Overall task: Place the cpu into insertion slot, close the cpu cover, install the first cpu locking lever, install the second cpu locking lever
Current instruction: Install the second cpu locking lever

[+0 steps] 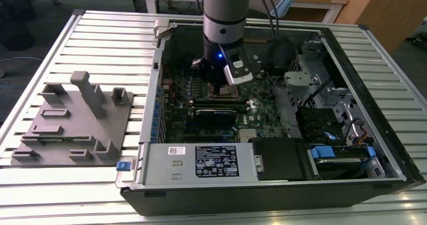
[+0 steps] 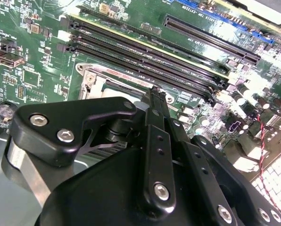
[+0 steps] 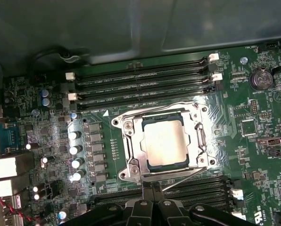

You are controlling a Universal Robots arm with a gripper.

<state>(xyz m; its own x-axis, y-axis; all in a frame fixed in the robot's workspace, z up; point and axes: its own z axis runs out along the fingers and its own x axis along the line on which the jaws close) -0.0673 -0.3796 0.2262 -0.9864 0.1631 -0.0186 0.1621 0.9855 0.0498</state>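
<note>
In the exterior view, the open black computer case [image 1: 280, 185] lies on a ribbed metal tabletop [image 1: 87, 40], with a grey plastic fixture block [image 1: 73, 130] toward the exterior view's left. The grey robot arm [image 1: 225, 15] reaches straight down into the case, and its black tool [image 1: 223, 87] hovers just over the green motherboard [image 1: 213, 117].

In the second wrist view, the tool's black fingers [image 2: 155, 101] look pressed together, their tip right above the edge of the silver-framed insertion slot [image 2: 95, 77], beside the long black memory slots [image 2: 145, 61].

In the first wrist view, the dull silver-grey square cpu [image 3: 165, 140] sits in the insertion slot, with the thin silver metal cpu cover [image 3: 195, 136] lying flat around it. A thin wire locking lever [image 3: 183, 181] slants along the socket's edge nearest the tool, which nips nothing I can make out.
</note>
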